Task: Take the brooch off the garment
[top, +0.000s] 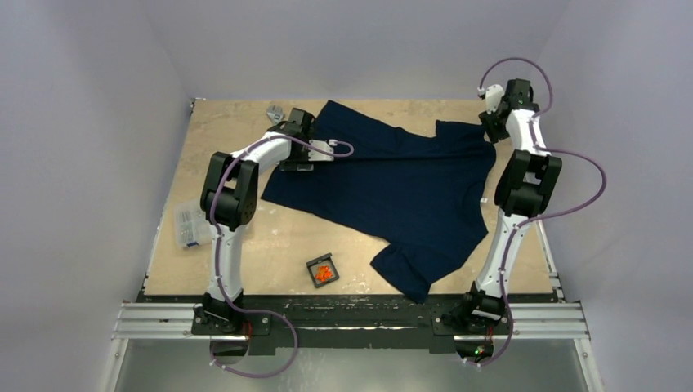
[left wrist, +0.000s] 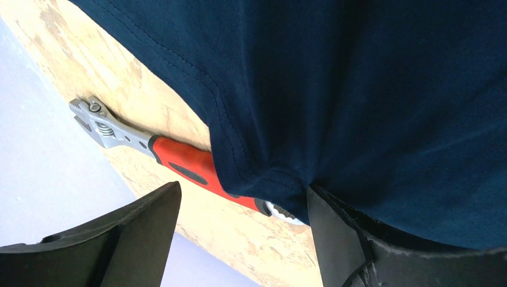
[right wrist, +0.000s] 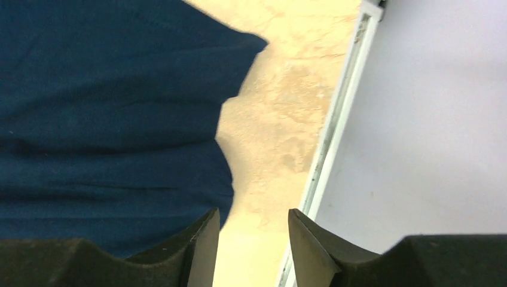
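Left claw, wide at ten o'clock of the garment, should nip hem only, not wrench; right claw narrowly open, empty.

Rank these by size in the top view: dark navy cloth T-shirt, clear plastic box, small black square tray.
1. Dark navy cloth T-shirt, by far the largest.
2. Clear plastic box.
3. Small black square tray, clearly smaller than the box.

Overhead I view the whole pale wooden table; both my wrist cameras look closely at its dark navy cloth T-shirt.
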Controlling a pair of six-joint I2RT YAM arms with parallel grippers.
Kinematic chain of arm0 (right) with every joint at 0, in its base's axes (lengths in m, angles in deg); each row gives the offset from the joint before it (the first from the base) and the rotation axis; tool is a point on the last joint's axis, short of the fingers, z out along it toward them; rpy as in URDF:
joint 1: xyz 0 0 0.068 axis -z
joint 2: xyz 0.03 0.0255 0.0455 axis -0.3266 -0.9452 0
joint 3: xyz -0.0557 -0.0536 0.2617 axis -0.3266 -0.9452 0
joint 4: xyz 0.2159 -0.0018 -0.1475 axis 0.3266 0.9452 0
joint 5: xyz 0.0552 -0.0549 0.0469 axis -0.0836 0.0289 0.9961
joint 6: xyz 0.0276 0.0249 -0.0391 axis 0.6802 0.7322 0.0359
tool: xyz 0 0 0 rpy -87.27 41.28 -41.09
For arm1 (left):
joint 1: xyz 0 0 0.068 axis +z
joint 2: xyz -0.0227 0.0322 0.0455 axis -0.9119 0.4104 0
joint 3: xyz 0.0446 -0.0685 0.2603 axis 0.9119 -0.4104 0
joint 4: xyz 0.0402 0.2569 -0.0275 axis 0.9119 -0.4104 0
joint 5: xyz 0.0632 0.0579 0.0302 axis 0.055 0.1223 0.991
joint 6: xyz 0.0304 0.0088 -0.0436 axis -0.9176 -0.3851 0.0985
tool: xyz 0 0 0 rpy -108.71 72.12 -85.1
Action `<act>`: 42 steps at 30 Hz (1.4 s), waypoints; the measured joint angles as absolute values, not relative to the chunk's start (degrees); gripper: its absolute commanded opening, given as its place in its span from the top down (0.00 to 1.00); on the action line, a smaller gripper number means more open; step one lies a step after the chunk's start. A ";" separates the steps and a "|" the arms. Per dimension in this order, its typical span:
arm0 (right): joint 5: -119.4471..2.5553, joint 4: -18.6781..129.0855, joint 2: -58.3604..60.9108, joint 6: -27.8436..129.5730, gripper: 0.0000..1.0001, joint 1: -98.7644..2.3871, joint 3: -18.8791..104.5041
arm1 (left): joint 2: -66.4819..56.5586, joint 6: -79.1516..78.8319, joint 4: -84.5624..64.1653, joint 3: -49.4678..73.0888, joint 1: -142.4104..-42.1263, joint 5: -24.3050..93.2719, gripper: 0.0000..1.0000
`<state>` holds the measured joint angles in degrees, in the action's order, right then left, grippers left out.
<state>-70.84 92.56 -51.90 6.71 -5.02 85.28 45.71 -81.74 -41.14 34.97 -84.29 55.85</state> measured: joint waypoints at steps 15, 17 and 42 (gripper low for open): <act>-52.96 106.29 -42.09 20.72 0.73 1.52 69.50 | 45.71 -81.39 -41.16 35.01 -84.05 56.42 0.19; -52.46 107.19 -41.39 21.09 0.74 1.60 65.61 | 45.71 -81.39 -41.23 35.08 -84.03 56.42 0.19; -45.27 109.98 -34.07 20.98 0.67 1.82 58.29 | 45.71 -80.27 -42.34 35.43 -83.62 56.50 0.18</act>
